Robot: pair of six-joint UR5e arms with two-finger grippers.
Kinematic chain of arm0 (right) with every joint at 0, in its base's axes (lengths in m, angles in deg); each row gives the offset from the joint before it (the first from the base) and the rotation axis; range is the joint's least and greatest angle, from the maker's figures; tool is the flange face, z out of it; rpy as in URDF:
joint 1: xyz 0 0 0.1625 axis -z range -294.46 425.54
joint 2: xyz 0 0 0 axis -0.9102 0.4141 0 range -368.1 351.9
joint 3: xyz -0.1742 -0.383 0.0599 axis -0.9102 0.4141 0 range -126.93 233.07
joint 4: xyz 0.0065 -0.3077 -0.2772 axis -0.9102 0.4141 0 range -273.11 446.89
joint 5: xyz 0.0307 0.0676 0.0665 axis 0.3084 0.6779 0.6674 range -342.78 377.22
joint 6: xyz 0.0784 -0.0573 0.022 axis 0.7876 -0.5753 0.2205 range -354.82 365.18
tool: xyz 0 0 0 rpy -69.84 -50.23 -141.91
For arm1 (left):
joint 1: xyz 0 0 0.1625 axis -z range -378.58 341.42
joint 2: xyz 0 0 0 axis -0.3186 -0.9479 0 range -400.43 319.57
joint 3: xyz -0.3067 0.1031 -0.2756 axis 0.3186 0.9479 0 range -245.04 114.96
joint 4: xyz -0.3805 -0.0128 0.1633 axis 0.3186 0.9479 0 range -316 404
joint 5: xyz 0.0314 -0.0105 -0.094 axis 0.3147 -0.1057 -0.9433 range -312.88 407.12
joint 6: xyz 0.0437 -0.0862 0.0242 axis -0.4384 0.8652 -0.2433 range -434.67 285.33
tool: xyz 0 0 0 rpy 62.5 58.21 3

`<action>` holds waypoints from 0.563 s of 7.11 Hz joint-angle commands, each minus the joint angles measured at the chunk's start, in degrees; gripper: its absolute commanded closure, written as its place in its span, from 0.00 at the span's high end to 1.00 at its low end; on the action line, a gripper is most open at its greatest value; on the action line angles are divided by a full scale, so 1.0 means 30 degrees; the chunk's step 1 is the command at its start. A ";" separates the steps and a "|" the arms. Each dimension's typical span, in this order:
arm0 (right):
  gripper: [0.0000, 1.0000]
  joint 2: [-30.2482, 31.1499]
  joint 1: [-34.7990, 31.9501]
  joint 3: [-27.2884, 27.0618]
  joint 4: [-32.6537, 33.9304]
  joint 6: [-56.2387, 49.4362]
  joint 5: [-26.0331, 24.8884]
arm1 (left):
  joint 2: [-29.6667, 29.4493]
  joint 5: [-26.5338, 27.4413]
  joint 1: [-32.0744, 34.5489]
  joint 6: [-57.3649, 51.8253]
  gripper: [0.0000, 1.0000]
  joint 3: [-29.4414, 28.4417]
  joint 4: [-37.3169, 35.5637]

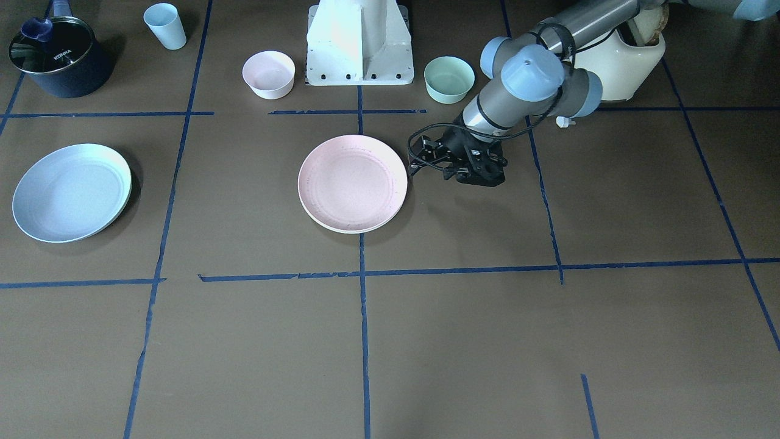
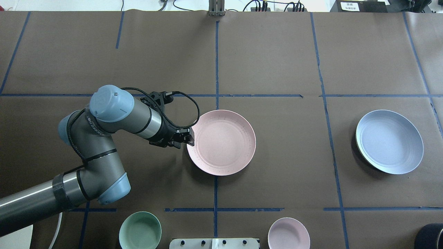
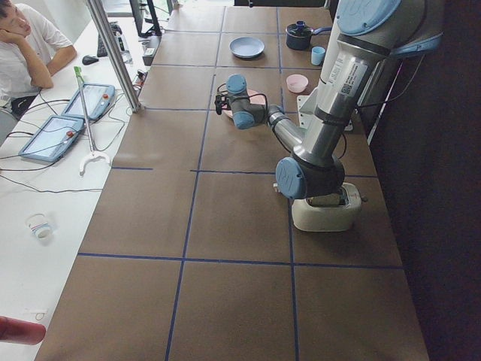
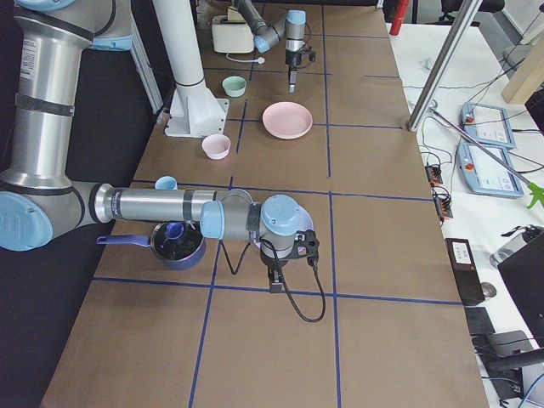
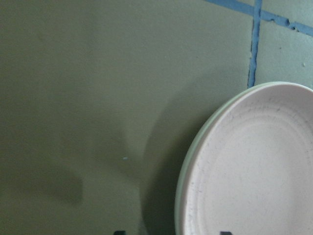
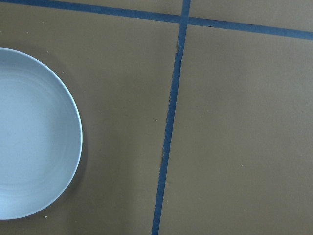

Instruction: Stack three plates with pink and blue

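Observation:
The pale pink plate lies at the table's middle on top of a cream-white plate, of which only the rim shows. The pale blue plate lies alone far off on my right side; it also shows in the overhead view and in the right wrist view. My left gripper points down just beside the pink plate's edge on its left, open and empty, its two tips spread at the bottom of the left wrist view. My right gripper shows only in the exterior right view, pointing down, so I cannot tell whether it is open or shut.
A small pink bowl and a mint-green bowl stand by the robot's base. A dark pot with a lid, a blue cup and a cream toaster stand along the robot's edge.

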 commanded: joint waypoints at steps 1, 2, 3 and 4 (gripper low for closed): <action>1.00 -0.0040 0.0019 -0.0054 -0.0004 0.0000 0.0000 | 0.1793 -0.1742 0.2976 -0.5180 1.00 0.0738 -0.1597; 1.00 -0.0156 0.0019 -0.0084 -0.0004 0.0000 0.0000 | 0.2530 -0.1744 0.4698 -1.0172 1.00 0.1729 -0.5033; 1.00 -0.0187 0.0019 -0.0142 -0.0004 0.0029 0.0000 | 0.3494 -0.1715 0.6803 -1.5530 1.00 0.3218 -0.9099; 1.00 -0.0506 0.0019 -0.0230 -0.0033 0.0058 0.0029 | 0.4983 -0.1715 0.8623 -2.0427 1.00 0.4480 -1.2330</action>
